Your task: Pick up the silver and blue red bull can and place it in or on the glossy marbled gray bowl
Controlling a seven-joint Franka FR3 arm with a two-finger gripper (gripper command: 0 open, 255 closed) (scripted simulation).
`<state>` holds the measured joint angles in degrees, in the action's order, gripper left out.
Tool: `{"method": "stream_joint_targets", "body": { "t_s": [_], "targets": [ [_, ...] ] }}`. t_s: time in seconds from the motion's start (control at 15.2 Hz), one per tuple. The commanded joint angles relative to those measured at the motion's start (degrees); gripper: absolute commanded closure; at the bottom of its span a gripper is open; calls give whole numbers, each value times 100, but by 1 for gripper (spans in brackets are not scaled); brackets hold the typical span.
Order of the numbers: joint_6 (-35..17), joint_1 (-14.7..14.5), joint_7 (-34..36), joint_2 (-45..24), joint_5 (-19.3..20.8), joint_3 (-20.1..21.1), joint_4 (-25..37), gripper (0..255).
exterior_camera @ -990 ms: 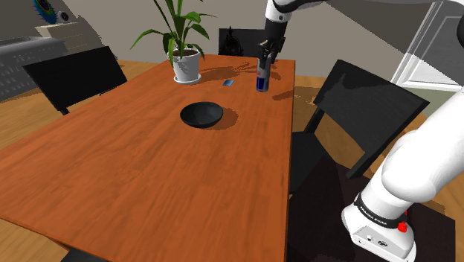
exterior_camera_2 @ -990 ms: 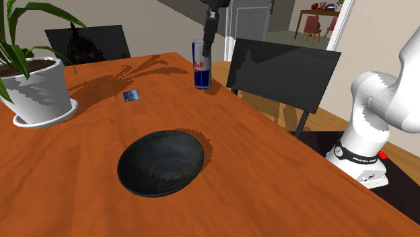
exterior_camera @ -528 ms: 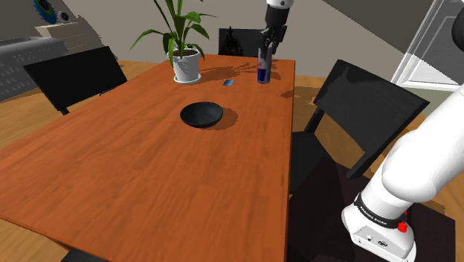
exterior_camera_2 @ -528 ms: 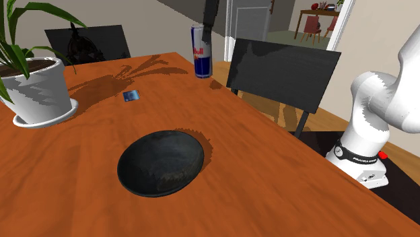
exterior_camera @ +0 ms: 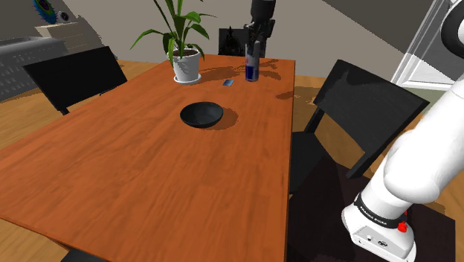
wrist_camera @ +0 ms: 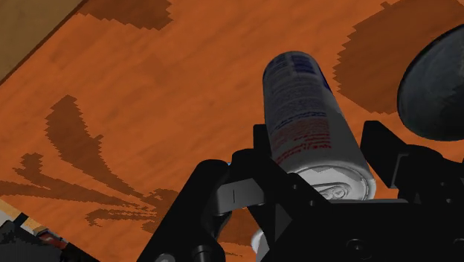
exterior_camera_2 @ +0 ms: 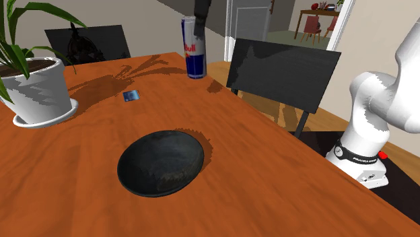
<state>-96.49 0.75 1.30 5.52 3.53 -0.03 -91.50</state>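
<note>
Can [exterior_camera_2: 194,48]: silver upper half, blue lower half, red lettering. It hangs upright and clear of the table [exterior_camera: 149,171], over the far end, with its shadow lying apart from it on the wood. The gripper [exterior_camera_2: 200,21] comes down from above. In the wrist view the fingers [wrist_camera: 262,152] pinch the can at its top end, one on each side, the tab end nearest the hand.

Bowl [exterior_camera_2: 161,162]: dark grey, glossy, near the middle of the table and well apart from the can — on the shoulder view's lower left of it.

Other items:
- small blue card [exterior_camera_2: 132,95], flat on the table between can and plant pot [exterior_camera_2: 37,91]
- plant pot white, on a saucer, green leaves
- black chair [exterior_camera_2: 283,71] just beside the table edge
- robot base on the floor beside that chair
</note>
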Motion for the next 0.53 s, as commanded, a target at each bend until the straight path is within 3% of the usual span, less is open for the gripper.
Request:
{"method": "stream_joint_targets", "body": {
  "t_s": [0.0, 0.46],
  "targets": [
    [112, -117, 272, -153, 37, 152, 251, 255],
    [604, -583, 1174, -919, 251, 641, 1428, 255]
  ]
}}
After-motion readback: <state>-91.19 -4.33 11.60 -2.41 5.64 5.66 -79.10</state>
